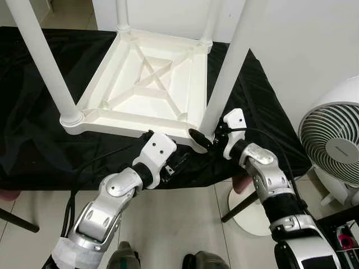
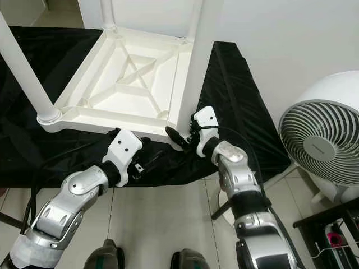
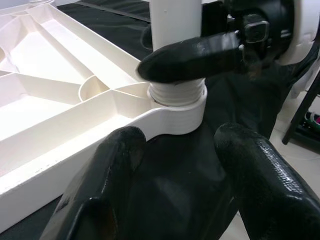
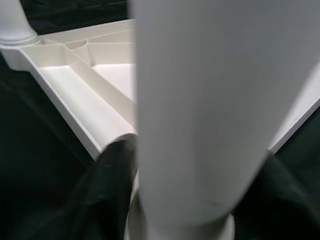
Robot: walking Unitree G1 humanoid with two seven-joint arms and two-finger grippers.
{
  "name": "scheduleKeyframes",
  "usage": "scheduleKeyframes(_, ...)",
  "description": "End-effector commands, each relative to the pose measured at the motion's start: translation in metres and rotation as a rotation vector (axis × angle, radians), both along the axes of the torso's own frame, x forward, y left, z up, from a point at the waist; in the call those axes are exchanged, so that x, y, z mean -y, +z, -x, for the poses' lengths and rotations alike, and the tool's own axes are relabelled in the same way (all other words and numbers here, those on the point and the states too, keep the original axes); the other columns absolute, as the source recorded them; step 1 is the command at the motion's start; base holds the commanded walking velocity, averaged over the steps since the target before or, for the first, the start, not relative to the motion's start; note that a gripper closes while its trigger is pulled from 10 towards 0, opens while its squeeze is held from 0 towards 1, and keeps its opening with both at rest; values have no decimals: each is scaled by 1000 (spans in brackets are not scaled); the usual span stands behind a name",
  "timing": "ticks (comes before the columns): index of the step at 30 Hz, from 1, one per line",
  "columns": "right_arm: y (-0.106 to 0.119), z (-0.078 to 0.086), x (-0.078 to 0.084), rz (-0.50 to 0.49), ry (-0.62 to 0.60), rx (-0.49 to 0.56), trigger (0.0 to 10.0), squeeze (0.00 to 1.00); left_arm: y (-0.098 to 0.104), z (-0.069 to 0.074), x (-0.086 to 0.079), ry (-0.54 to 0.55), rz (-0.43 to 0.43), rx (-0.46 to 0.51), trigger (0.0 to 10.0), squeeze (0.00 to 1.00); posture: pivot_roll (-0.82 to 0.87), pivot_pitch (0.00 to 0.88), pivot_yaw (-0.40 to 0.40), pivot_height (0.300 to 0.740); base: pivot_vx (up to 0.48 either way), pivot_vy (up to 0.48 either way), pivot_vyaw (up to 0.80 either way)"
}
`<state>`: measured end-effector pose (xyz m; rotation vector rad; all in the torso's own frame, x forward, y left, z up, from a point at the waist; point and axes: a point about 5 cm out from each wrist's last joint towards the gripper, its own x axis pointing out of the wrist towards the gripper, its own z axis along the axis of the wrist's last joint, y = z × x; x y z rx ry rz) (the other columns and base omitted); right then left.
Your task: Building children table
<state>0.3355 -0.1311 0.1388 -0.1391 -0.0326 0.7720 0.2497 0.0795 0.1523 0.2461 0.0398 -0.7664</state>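
Table legs' (image 1: 231, 67) tops out of frame

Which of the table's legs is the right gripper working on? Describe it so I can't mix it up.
On the black cloth lies the upturned white tabletop, legs pointing up. It is the leg at the tabletop's near corner on the robot's right. It alone has the right gripper closed around its base.

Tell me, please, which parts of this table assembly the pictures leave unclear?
- Leg tops: all legs run out of frame in both eye views.
- Thread seating: the right gripper covers part of the near-right socket.
- Far sockets: too small, partly behind the legs.
- Right wrist view: the blurred leg blocks the joint.
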Motion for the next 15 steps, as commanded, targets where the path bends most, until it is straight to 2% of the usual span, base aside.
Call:
scheduleKeyframes(1,-6,3,-3,7,61,-25,0,0,4,2,3,-84,-14,-2,10000,0,63,32,-58,740,0,0,0)
scheduleKeyframes(3,-8,4,-3,11,97,-32,0,0,4,1,2,-82,-22,3,10000,0,65,35,-58,740,0,0,0)
scheduleKeyframes(12,-10,5,-1,-6,85,-36,0,0,3,4,2,-73,-20,-8,10000,0,65,45,-60,740,0,0,0)
scheduleKeyframes(14,-10,4,2,-12,39,-35,10000,0,3,4,2,-70,-17,-9,10000,0,64,49,-65,740,0,0,0)
scheduleKeyframes(15,-10,3,2,-14,26,-34,10000,0,2,4,3,-70,-17,-9,10000,0,64,49,-65,740,0,0,0)
